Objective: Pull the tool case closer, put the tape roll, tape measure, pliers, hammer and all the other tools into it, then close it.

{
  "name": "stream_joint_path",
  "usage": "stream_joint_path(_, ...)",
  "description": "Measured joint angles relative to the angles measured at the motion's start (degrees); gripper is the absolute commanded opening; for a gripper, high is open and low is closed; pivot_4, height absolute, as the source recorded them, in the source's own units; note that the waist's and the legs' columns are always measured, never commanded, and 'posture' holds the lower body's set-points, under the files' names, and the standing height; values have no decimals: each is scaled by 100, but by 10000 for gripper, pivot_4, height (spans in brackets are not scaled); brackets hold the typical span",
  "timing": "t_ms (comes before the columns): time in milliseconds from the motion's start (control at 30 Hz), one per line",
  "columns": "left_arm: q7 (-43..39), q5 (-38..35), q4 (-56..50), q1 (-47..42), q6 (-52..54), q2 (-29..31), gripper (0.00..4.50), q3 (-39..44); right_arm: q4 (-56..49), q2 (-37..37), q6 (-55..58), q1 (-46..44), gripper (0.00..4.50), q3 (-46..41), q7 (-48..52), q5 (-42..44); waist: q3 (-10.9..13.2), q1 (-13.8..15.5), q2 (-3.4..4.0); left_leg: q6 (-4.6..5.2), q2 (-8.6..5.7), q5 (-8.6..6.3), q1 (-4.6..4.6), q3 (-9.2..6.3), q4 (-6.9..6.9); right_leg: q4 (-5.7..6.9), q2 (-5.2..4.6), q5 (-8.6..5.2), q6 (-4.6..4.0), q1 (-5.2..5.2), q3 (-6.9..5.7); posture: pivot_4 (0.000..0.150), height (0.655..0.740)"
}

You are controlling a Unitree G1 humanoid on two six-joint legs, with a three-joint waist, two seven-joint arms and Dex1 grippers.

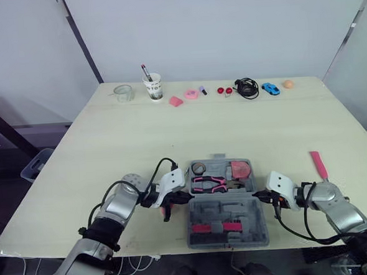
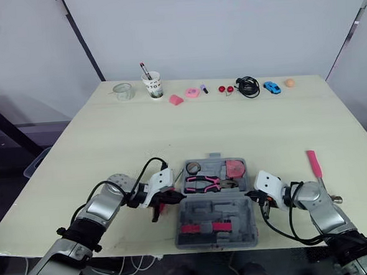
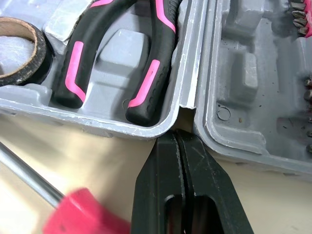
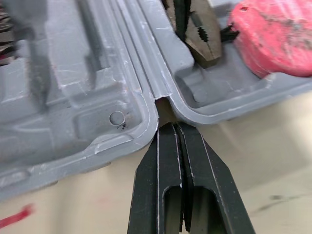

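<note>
The grey tool case lies open at the table's front edge, with its lid half nearest me. The far half holds the pink-and-black pliers, the tape roll and the pink tape measure. My left gripper is shut, its tip at the hinge notch on the case's left side. My right gripper is also shut, its tip at the right hinge notch. The pink-handled hammer lies on the table right of the case. A pink-handled tool with a metal shaft lies by the left gripper.
Along the table's far edge stand a clear cup, a paper cup with a pen, small pink pieces, a black cable, a blue toy car and an orange ball. Bare tabletop lies between them and the case.
</note>
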Motion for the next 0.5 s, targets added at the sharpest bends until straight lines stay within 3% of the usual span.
stream_joint_path(500, 44, 74, 336, -155, -289, -84, 0, 19, 7, 26, 5, 1, 259, -7, -113, -6, 0, 10, 0, 0, 0, 0, 0, 0, 0, 0, 0, 0, 0, 0, 0, 1500, 7400)
